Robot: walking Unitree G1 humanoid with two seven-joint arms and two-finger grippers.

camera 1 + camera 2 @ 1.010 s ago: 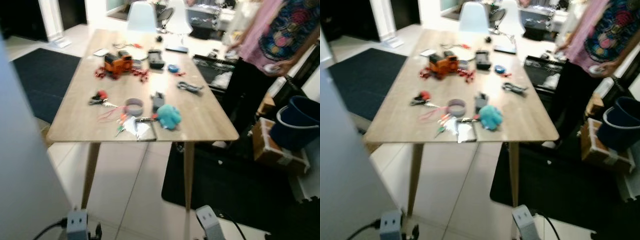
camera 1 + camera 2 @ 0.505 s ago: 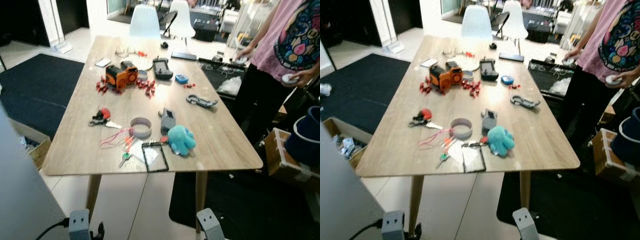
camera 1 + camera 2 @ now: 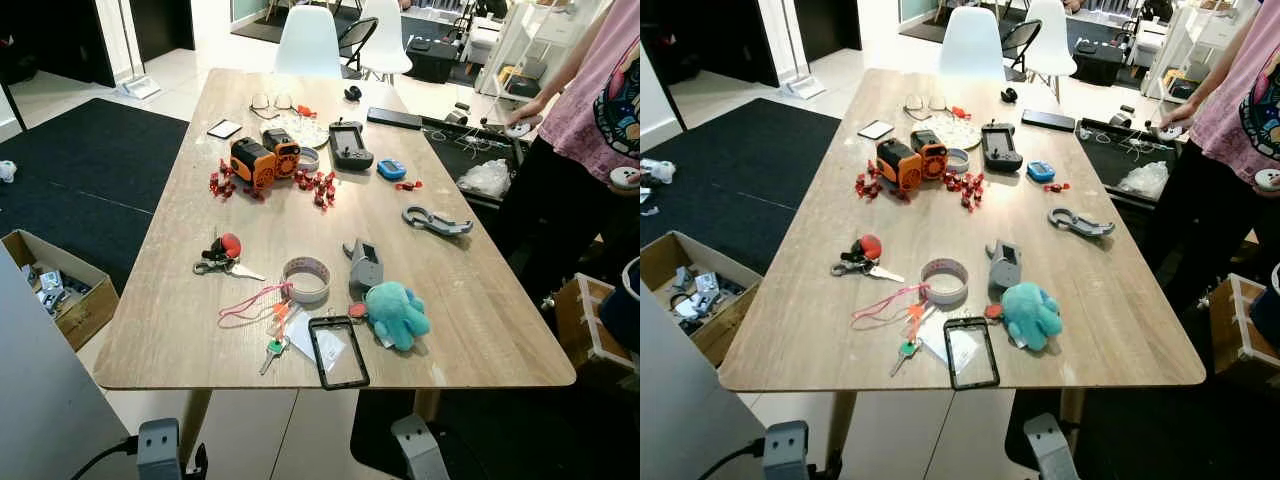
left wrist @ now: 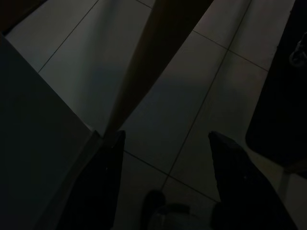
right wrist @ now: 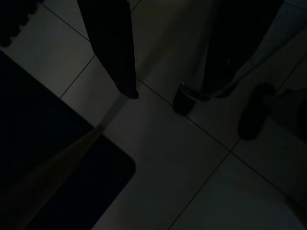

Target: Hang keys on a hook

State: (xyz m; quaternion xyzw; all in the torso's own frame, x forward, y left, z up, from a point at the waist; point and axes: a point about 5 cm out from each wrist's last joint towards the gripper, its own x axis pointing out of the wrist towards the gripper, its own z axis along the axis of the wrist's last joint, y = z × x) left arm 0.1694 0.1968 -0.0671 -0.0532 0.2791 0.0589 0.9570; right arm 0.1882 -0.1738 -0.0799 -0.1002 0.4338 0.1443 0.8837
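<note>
One long wooden table (image 3: 180,300) runs away from the camera, with a black rug (image 3: 90,160) on the pale tiled floor (image 3: 250,440) to its left and a white chair (image 3: 308,40) at its far end. To the right of the table stands a person (image 3: 590,130) in a pink top and dark trousers, a small white object in each hand (image 3: 527,112). On the floor to the left sits an open cardboard box (image 3: 55,285). Near the table's front edge lie a teal plush octopus (image 3: 396,314), a black-framed card holder (image 3: 338,352), a roll of tape (image 3: 307,279) and a small grey tool (image 3: 365,264). The keys (image 3: 272,350), with a green head and a pink cord, lie just beside the card holder, between it and the tape; a second bunch with a red ball (image 3: 222,256) lies further left. Mid-table are an orange toy (image 3: 266,160) with red bits (image 3: 320,187) scattered round it, a black controller (image 3: 351,145) and a metal clip (image 3: 436,220). The left gripper (image 4: 163,182) hangs low over the floor beside a table leg (image 4: 148,67), its jaws well apart. The right gripper (image 5: 168,52) also hangs over the tiles, its jaws apart.
</note>
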